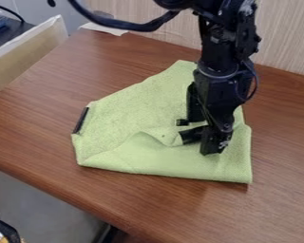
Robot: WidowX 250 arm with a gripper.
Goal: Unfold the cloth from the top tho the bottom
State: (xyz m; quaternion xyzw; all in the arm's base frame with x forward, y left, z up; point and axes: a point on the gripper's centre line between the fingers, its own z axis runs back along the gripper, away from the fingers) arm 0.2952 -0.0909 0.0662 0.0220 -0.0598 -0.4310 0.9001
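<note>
While the black gripper hangs down over the green cloth, by a raised fold | open or closed, can't tell! | cloth lies part-folded on the wooden table

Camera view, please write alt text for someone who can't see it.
A black robot pincer is at a turned-over corner of a light green cloth, which lies partly folded on a brown wooden table. A dark strip shows at the cloth's edge.

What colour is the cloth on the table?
Light yellowish green; the cloth shows best in the camera view.
</note>
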